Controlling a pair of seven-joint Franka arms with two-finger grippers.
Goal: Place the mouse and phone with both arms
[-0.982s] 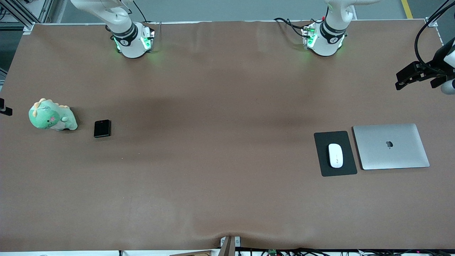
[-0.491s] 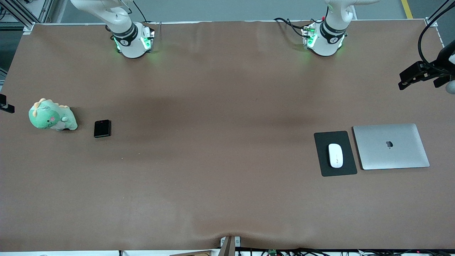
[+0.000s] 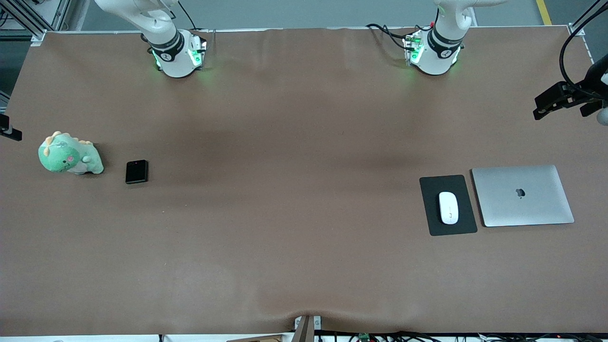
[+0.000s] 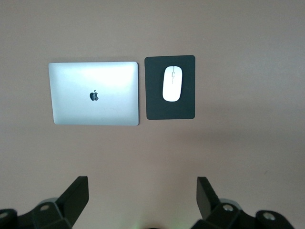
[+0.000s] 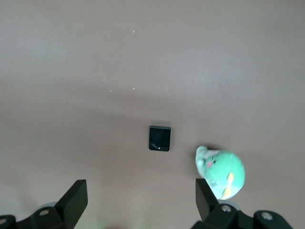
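Observation:
The white mouse [image 3: 448, 207] lies on a black pad [image 3: 430, 190] at the left arm's end of the table; it also shows in the left wrist view [image 4: 172, 83]. The black folded phone [image 3: 137, 171] lies flat at the right arm's end beside a green plush; it also shows in the right wrist view [image 5: 159, 138]. My left gripper [image 3: 537, 108] hangs high over the table's edge at its own end, open and empty [image 4: 143, 200]. My right gripper [image 3: 9, 130] is over the table's edge at its own end, mostly cut off, open and empty [image 5: 141, 200].
A closed silver laptop [image 3: 522, 195] lies beside the pad, toward the left arm's end. A green plush dinosaur [image 3: 69, 154] sits beside the phone, toward the right arm's end. Brown table surface [image 3: 294, 190] stretches between the two groups.
The right gripper has shifted and risen slightly; the left has stayed in place. The mouse, phone, laptop and plush have not moved.

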